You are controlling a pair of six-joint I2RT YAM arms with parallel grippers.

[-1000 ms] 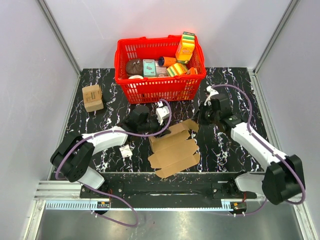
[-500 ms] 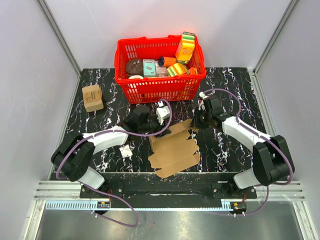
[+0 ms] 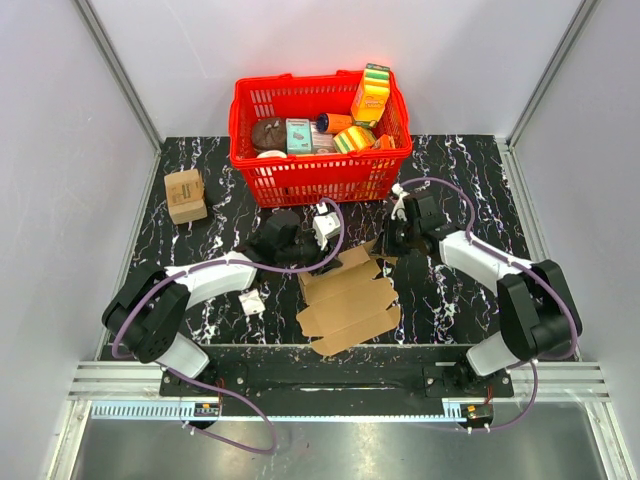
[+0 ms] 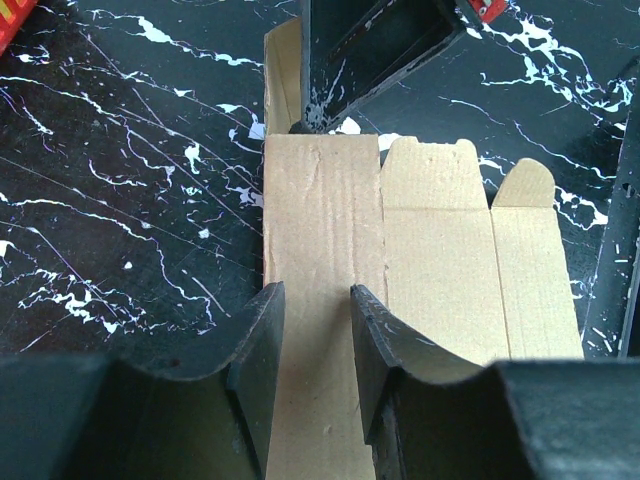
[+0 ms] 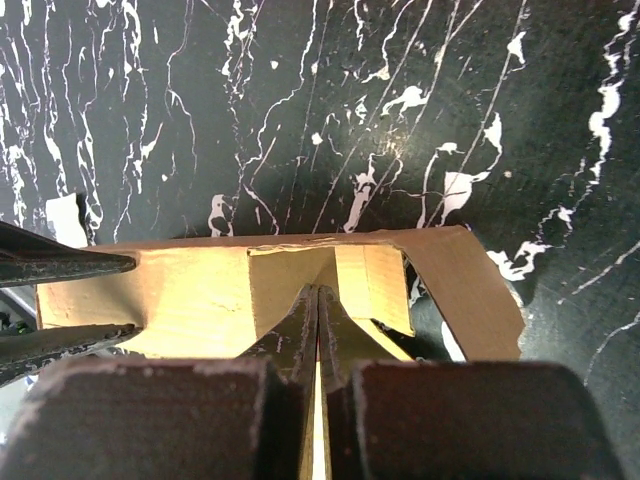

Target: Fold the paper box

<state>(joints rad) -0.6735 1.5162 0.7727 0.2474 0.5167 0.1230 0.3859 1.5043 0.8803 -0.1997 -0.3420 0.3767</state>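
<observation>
Two hands at the far edge of the paper box [image 3: 348, 300], lying mostly flat at mid-desk [image 3: 470, 180], long axis roughly 1 to 7 o'clock seen from overhead. Right hand [image 5: 318, 295] closed, pressing against the box's flap at the 1 o'clock corner. Left hand [image 4: 315, 305] parted, straddling a panel at 11 o'clock without clamping. Likely next: fold that flap over toward 7 o'clock, with the nearer panel held down as anchor.

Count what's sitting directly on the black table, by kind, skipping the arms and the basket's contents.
Flat brown cardboard paper box: 1
Small tan cube-shaped cardboard box: 1
Red plastic mesh basket: 1
Small white scrap: 1
Total: 4
</observation>
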